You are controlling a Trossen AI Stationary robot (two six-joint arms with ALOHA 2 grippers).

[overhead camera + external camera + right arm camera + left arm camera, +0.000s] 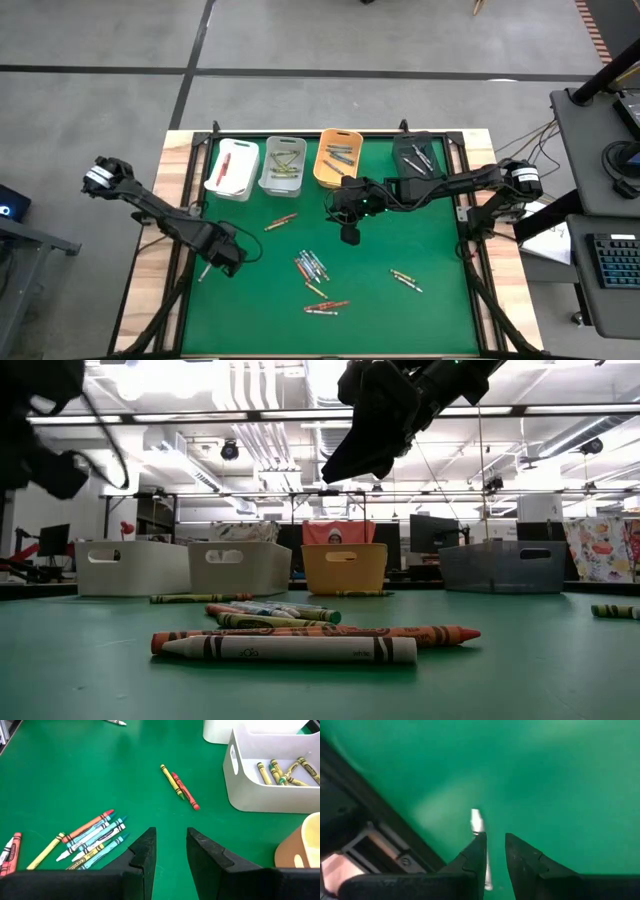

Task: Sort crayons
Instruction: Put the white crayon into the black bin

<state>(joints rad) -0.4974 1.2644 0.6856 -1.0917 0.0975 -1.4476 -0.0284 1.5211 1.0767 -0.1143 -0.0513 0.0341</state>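
Observation:
Crayons lie loose on the green mat [400,240]: a pair [282,221], a cluster [312,266], several near the front [325,306] and two at the right [405,279]. My left gripper [226,256] points down near the table's left edge, open by a narrow gap [495,836]. A whitish crayon [477,824] lies on the mat just beneath it, partly hidden by one finger. My right gripper [350,236] hangs open [171,832] above the mat's middle, with nothing between its fingers.
Along the far edge stand a white bin [232,168], a light grey bin [283,165], an orange bin [338,158] and a dark bin [418,158], each with crayons in it. The dark table frame [375,815] runs close beside my left gripper.

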